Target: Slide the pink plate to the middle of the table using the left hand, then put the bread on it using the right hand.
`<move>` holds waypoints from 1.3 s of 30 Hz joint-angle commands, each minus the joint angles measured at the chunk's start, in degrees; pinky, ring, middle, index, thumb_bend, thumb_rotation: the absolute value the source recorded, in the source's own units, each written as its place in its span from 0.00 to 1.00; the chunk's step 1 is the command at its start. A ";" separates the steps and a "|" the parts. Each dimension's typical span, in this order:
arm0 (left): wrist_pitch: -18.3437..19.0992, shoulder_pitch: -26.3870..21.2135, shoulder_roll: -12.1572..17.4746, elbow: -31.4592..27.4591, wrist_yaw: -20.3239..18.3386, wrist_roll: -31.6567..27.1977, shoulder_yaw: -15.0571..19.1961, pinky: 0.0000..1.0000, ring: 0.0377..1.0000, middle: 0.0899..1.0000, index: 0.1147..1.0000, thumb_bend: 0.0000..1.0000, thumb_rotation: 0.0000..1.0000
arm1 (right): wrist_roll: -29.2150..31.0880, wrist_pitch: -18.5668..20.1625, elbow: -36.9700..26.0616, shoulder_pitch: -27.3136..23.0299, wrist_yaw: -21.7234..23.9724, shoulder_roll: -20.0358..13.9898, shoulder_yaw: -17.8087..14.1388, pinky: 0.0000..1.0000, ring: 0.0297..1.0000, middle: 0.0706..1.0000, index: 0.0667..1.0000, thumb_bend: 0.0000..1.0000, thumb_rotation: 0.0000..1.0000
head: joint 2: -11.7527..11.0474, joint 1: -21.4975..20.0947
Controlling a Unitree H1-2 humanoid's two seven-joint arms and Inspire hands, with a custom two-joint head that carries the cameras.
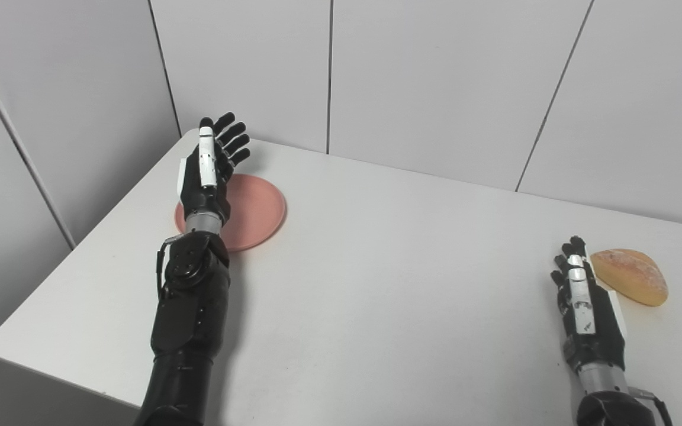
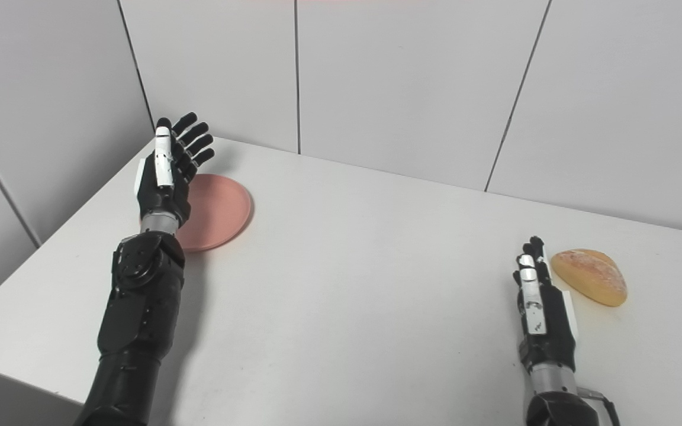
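Note:
The pink plate (image 1: 256, 212) lies flat near the table's far left corner. My left hand (image 1: 211, 168) hovers above its left part, open, fingers spread and pointing toward the wall, holding nothing; the forearm hides the plate's near left rim. A golden bread loaf (image 1: 631, 276) rests at the right side of the table. My right hand (image 1: 584, 302) stands open just left of the bread, edge-on, fingers up; a small gap shows between it and the loaf in the right eye view.
The white table (image 1: 388, 284) has rounded corners; its left edge and near left corner are close to the left arm. Grey wall panels stand behind the table's far edge and along the left side.

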 commanded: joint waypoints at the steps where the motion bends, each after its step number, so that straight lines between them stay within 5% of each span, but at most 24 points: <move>1: -2.75 -1.73 2.42 -1.34 1.41 1.55 0.62 0.77 0.77 0.74 0.72 0.49 1.00 | 0.45 -3.05 -1.12 -0.67 0.64 -0.70 -0.44 1.00 1.00 1.00 1.00 0.66 0.93 | 0.11 0.36; 12: -8.54 -1.66 4.54 7.44 3.70 1.10 3.95 0.80 0.79 0.76 0.74 0.51 1.00 | 0.25 -4.27 0.13 -1.09 0.68 -0.68 -0.62 1.00 1.00 1.00 1.00 0.63 0.92 | -0.32 0.85; 39: -12.53 -0.67 7.85 16.29 5.12 4.96 1.83 0.85 0.82 0.80 0.79 0.46 1.00 | 0.29 -4.09 -0.77 -0.84 1.40 -0.65 -0.38 1.00 1.00 1.00 1.00 0.62 0.92 | -0.15 0.93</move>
